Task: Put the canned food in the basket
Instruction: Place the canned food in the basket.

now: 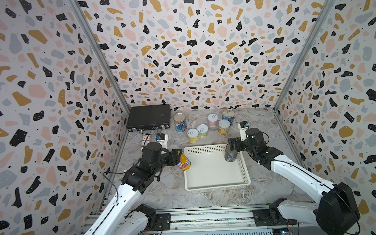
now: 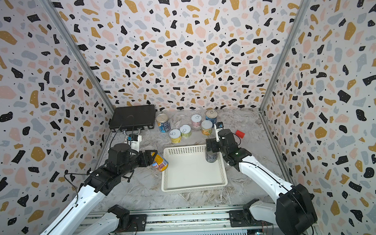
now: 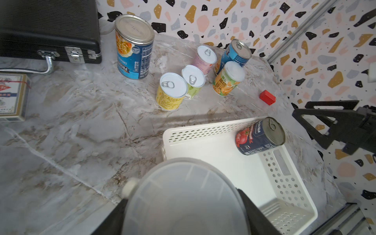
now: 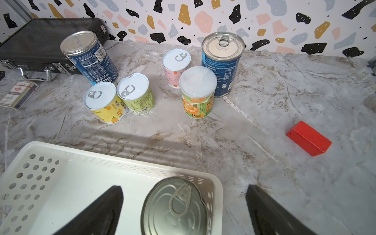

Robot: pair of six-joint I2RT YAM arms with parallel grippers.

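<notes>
At the basket's left rim, the left gripper was clamped on the orange-yellow can, its axis tilted and the basket floor just to its right. Further in, the right gripper stood spread astride the upright navy can in the far-right corner. Beyond, the yellow can fronted six on the table.
</notes>
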